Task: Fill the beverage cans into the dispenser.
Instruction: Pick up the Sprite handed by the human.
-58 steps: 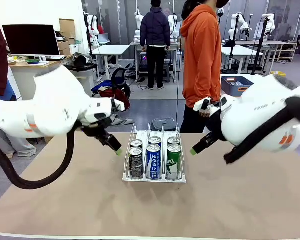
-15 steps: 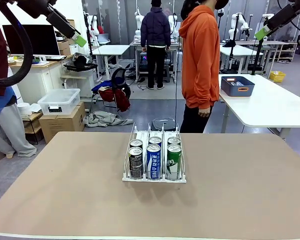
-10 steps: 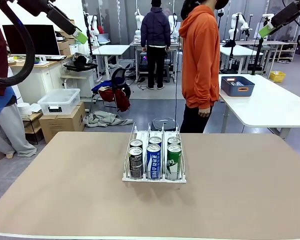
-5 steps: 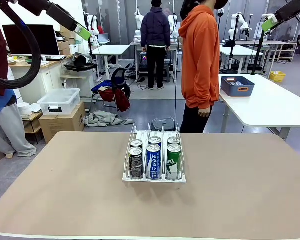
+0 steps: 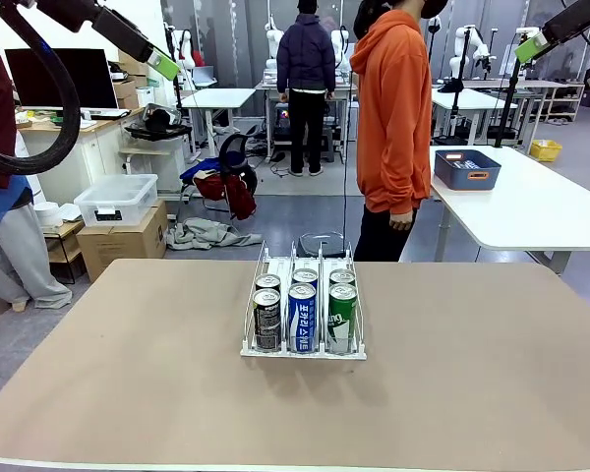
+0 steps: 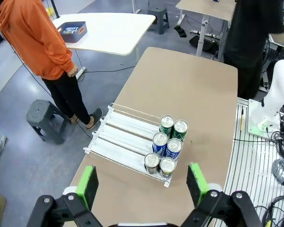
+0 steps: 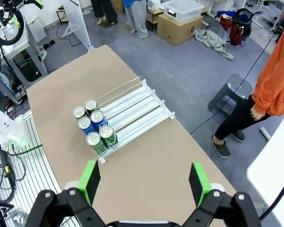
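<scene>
Clear dispenser [image 5: 304, 354] lengthwise toward person [image 5: 393, 118], cans [image 5: 302, 317] upright

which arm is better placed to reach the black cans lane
Left, probably: the black cans stand in the left lane of the dispenser, on that arm's side. The left pincer and right pincer both hang high, open.

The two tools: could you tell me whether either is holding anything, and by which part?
Nothing is held. The left tool and right tool are both open and empty, high above the table; the cans stand in the dispenser.
</scene>
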`<action>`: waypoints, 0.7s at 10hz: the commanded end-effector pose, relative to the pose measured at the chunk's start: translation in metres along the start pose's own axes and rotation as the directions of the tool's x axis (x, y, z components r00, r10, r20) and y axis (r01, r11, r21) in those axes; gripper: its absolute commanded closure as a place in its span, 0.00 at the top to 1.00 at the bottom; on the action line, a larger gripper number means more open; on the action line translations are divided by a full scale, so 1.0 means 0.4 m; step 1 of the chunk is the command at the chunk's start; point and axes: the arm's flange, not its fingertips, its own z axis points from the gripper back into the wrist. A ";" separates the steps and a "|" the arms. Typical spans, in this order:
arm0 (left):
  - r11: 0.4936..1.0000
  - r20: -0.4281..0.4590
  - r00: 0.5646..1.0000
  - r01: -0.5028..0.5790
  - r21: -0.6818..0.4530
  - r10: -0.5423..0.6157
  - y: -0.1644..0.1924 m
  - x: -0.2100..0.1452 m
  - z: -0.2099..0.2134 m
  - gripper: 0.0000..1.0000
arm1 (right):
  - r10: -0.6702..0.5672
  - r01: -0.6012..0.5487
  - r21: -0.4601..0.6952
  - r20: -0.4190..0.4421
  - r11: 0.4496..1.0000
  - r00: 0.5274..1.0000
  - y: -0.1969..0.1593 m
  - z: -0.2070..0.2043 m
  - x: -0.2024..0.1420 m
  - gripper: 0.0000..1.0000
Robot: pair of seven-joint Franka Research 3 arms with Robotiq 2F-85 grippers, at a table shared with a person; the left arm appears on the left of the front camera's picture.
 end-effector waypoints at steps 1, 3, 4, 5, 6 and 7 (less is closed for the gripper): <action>1.000 0.008 1.000 0.000 -0.006 0.000 -0.001 0.001 0.002 1.00 | -0.004 0.004 -0.010 0.005 1.000 1.000 0.000 -0.003 0.004 1.00; 1.000 0.008 1.000 0.000 -0.006 0.000 -0.001 0.001 0.002 1.00 | -0.004 0.004 -0.010 0.005 1.000 1.000 0.000 -0.003 0.004 1.00; 1.000 0.008 1.000 0.000 -0.006 0.000 -0.001 0.001 0.002 1.00 | -0.004 0.004 -0.010 0.005 1.000 1.000 0.000 -0.003 0.004 1.00; 1.000 0.008 1.000 0.000 -0.006 0.000 -0.001 0.001 0.002 1.00 | -0.004 0.004 -0.010 0.005 1.000 1.000 0.000 -0.003 0.004 1.00; 1.000 0.008 1.000 0.000 -0.006 0.000 -0.001 0.001 0.002 1.00 | -0.004 0.004 -0.010 0.005 1.000 1.000 0.000 -0.003 0.004 1.00; 1.000 0.008 1.000 0.000 -0.006 0.000 -0.001 0.001 0.002 1.00 | -0.004 0.004 -0.010 0.005 1.000 1.000 0.000 -0.003 0.004 1.00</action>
